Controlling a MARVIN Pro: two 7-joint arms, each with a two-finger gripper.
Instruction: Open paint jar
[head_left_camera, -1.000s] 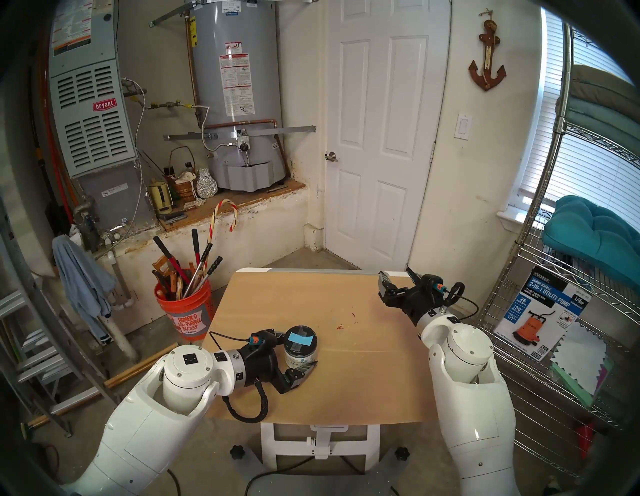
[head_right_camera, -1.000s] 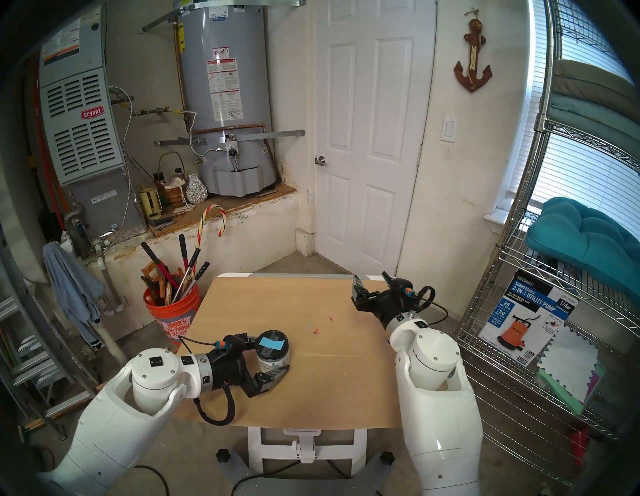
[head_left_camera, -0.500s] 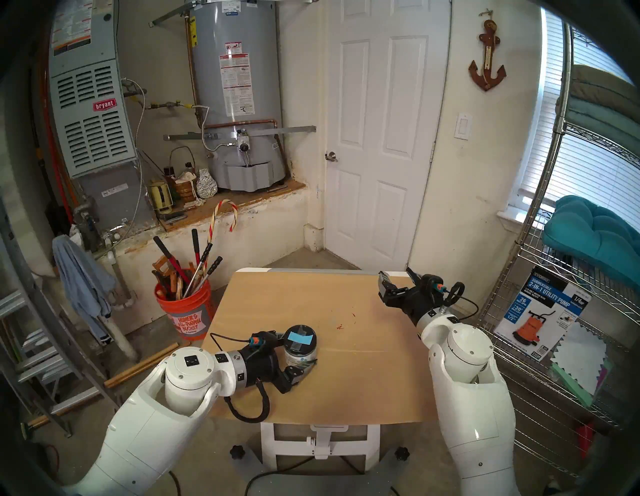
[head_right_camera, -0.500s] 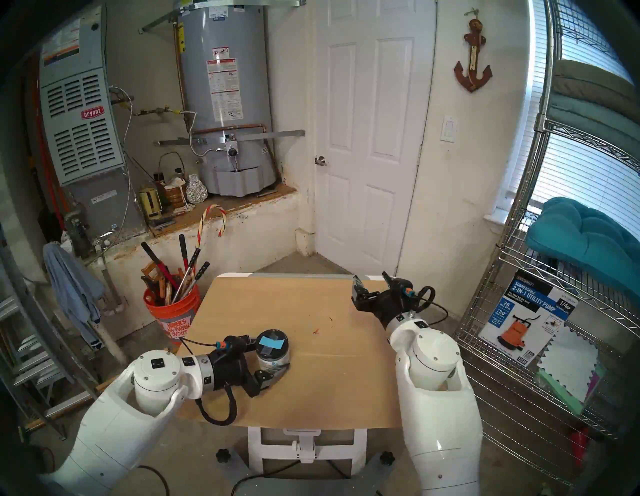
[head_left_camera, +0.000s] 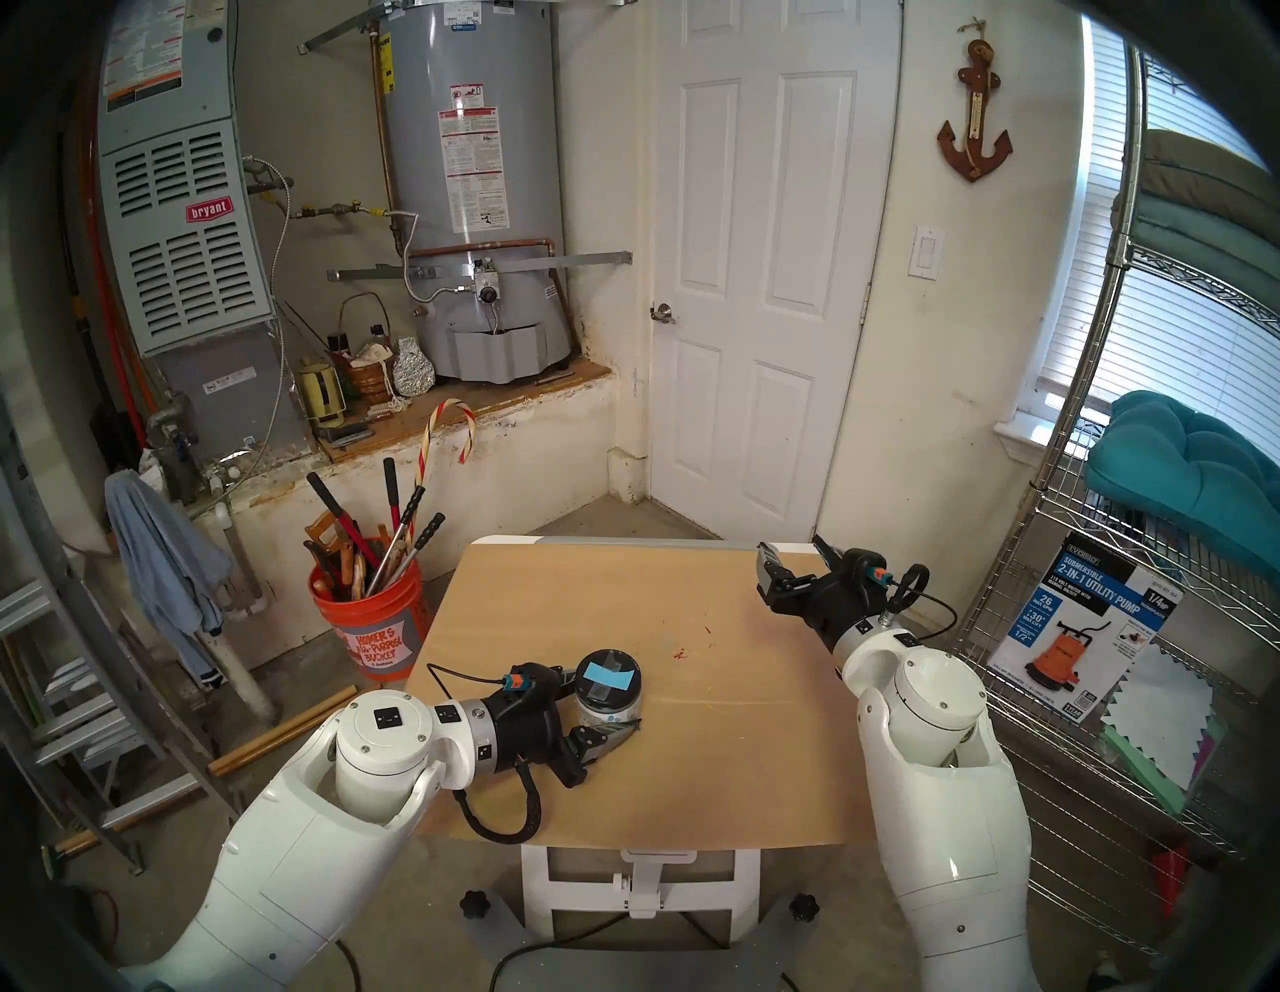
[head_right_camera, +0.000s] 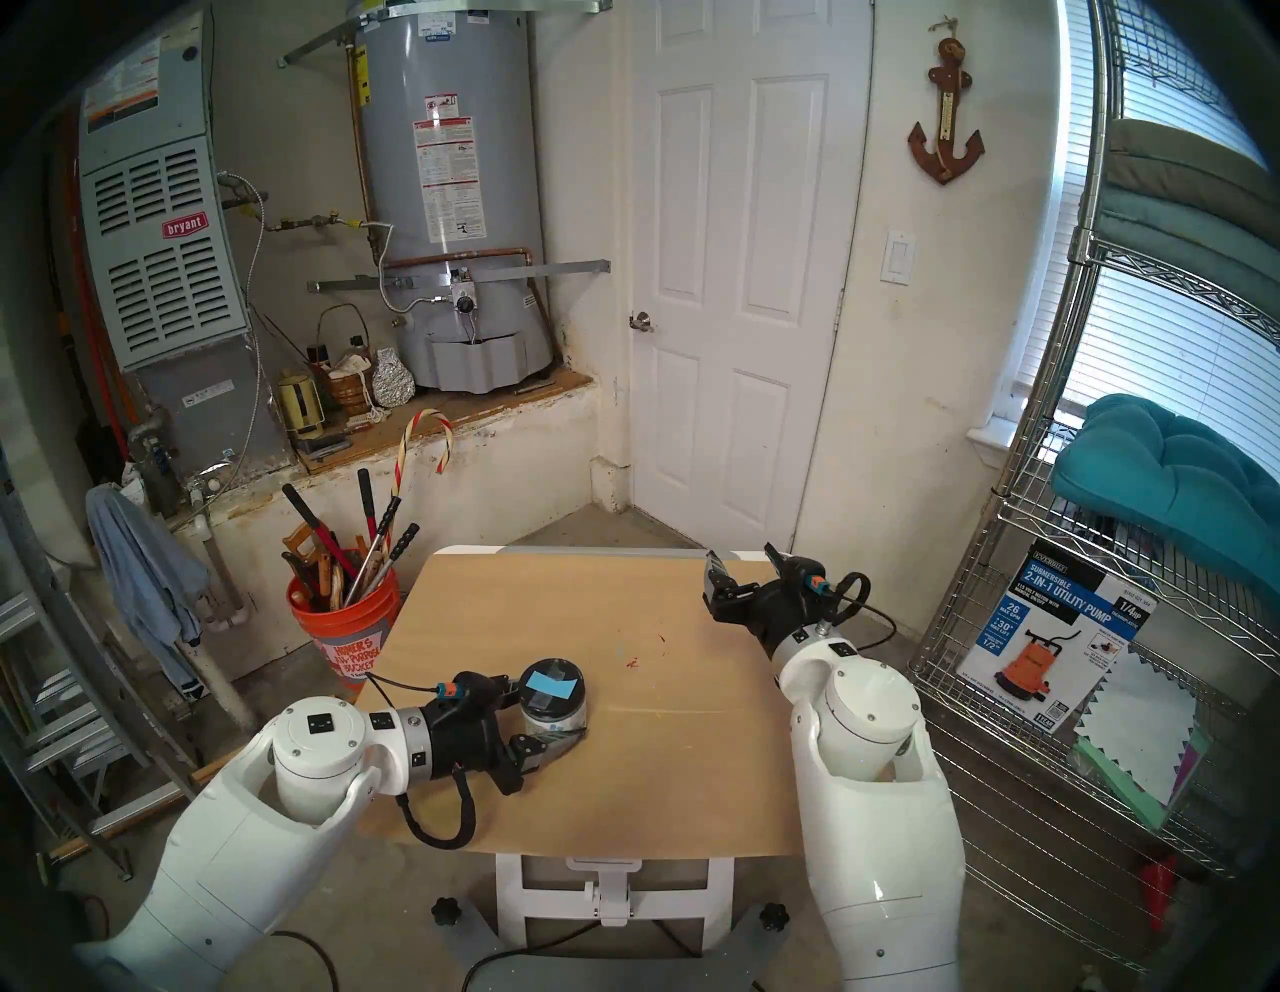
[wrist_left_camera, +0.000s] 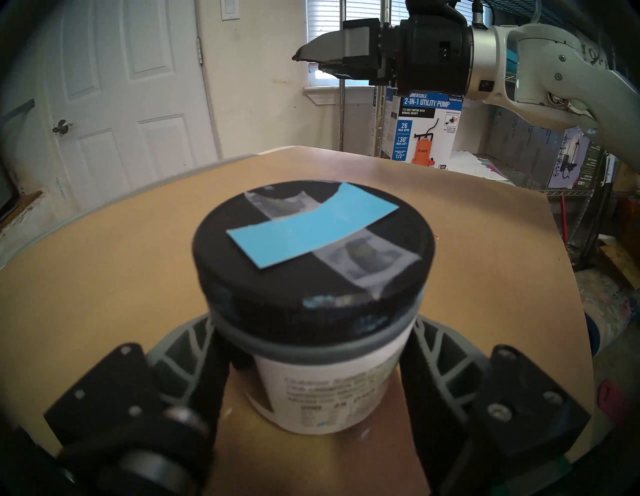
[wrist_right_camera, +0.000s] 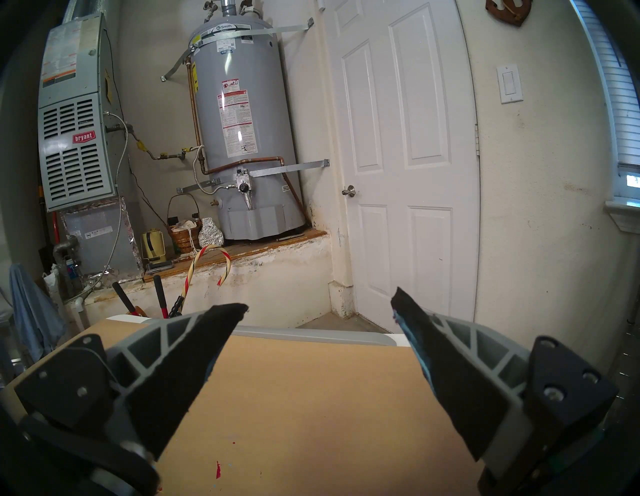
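The paint jar (head_left_camera: 611, 686) stands upright on the brown table (head_left_camera: 692, 762), left of centre. It has a white label and a black lid (wrist_left_camera: 311, 249) with a taped light-blue rectangle. My left gripper (head_left_camera: 606, 701) comes in from the left, low on the table, and is shut on the jar's body below the lid. Its fingers (wrist_left_camera: 187, 350) press both sides. The jar also shows in the head stereo right view (head_right_camera: 553, 700). My right gripper (head_left_camera: 793, 547) is open and empty above the table's far right corner, far from the jar; the right wrist view shows it too (wrist_right_camera: 318, 301).
An orange bucket (head_left_camera: 370, 623) full of long-handled tools stands on the floor off the table's left edge. A wire shelf (head_left_camera: 1108, 693) with a pump box (head_left_camera: 1080, 623) stands close to the right. Small red paint specks (head_left_camera: 682, 652) mark the table's middle.
The left gripper's fingers have closed in on the jar, and jar and gripper have shifted a little to the right. The right arm has not moved.
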